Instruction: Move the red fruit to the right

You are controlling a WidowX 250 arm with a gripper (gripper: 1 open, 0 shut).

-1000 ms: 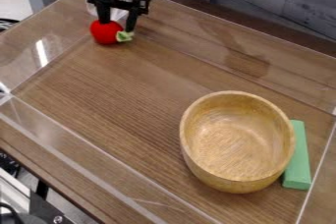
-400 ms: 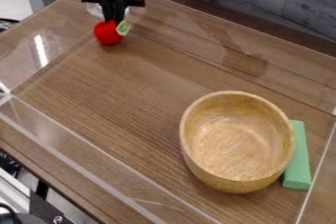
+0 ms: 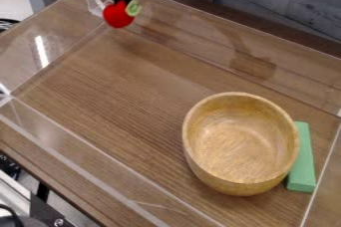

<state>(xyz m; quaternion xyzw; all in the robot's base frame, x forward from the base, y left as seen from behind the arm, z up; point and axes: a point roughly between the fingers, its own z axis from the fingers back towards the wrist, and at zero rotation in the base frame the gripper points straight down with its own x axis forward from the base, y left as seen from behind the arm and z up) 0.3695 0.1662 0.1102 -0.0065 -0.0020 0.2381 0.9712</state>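
Note:
The red fruit (image 3: 119,14), small and round with a green leafy cap on its right side, hangs above the wooden table at the far left of the camera view. My black gripper (image 3: 122,2) comes straight down from the top edge and is shut on the fruit's upper part. Only the lower end of the gripper shows; the rest of the arm is cut off by the frame.
A wooden bowl (image 3: 240,178) stands at the near right, with a flat green block (image 3: 302,158) lying against its right side. Low clear plastic walls (image 3: 54,136) run around the table's edges.
The gripper closed on the red fruit where it lay on the table and then lifted it up and slightly to the right.

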